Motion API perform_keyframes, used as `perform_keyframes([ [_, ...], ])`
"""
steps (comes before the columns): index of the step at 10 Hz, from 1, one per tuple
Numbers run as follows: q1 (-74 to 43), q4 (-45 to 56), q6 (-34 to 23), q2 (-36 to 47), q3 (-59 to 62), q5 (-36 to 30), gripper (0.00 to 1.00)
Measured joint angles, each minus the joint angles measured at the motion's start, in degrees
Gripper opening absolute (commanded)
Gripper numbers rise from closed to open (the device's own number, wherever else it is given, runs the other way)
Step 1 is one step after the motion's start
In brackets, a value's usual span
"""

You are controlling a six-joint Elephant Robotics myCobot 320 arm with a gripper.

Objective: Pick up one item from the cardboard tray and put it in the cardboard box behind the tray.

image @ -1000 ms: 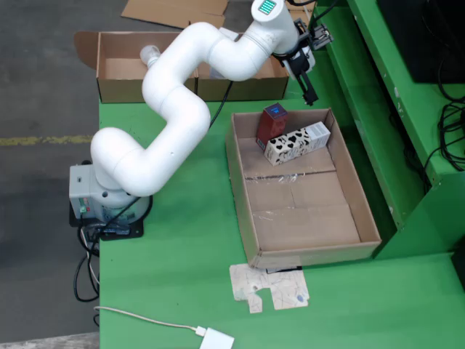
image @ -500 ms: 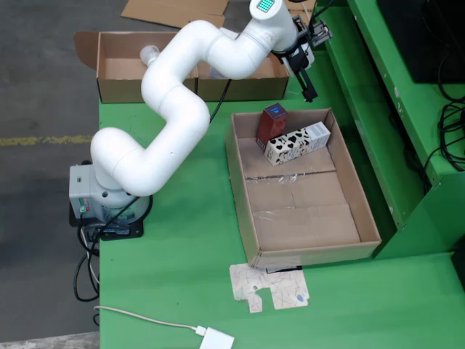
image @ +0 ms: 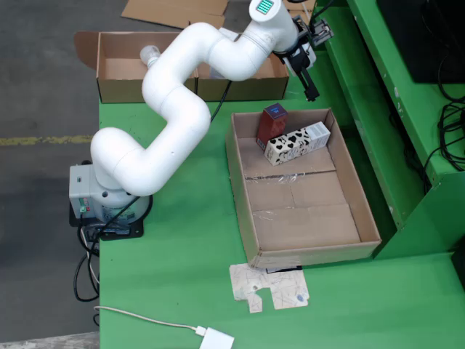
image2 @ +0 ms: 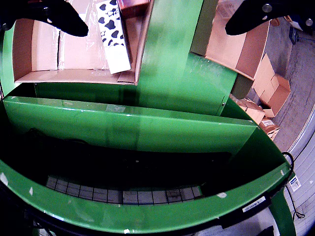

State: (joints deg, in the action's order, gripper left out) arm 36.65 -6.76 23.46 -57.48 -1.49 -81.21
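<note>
From the overhead view I see the cow-print carton [image: 297, 143] lying on its side at the far end of the tray [image: 312, 247], its long axis running across the tray and tilted a little, with the right end nearer the far wall. Touching its left end stands the red box [image: 272, 123], upright, with a dark blue top. On the wrist view the carton [image2: 112, 36] shows as a white box with black blotches against the tray's corner, and only an edge of the red box [image2: 132, 6] shows beside it. The arm [image: 182, 102] reaches from its base at the left of the table [image: 174, 254], bends back in an S and ends above the table between the tray's far right corner and the cardboard box [image: 123, 69] behind. The gripper [image: 311, 89] points down there, touching nothing. On the wrist view its two black fingers [image2: 59, 14] stand wide apart with nothing between them, so I read it as released and empty.
</note>
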Motion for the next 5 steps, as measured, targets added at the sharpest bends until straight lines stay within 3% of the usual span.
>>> perform_keyframes([
  [5,-0.2,-4.5,-0.5,-2.9,0.0,1.1,1.0],
])
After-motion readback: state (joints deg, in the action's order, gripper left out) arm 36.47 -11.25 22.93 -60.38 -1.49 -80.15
